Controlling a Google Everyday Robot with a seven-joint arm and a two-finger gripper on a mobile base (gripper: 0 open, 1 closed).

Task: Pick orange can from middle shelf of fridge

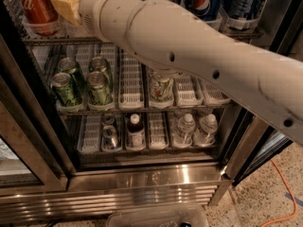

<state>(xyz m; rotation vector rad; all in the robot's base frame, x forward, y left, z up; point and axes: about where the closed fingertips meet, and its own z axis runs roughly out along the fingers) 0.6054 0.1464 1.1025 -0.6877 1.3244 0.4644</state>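
Observation:
My gripper [65, 6] is at the top left, at the end of the thick white arm [189, 51], which reaches into the fridge [142, 188] at the top shelf [47, 40]. Only a tan part of the gripper shows, right beside the red cola can [35, 4]. The orange can is hidden behind the arm and gripper or cut off by the top edge. Blue cola cans [208, 1] stand on the same shelf to the right.
The rack below holds green cans [83, 82] at left and a pale can [161, 89] in the middle, among white lane trays [130, 86]. The bottom rack holds water bottles [196, 126] and a dark bottle [135, 130]. Dark door frames flank the opening. An orange cable [284, 193] lies on the floor at right.

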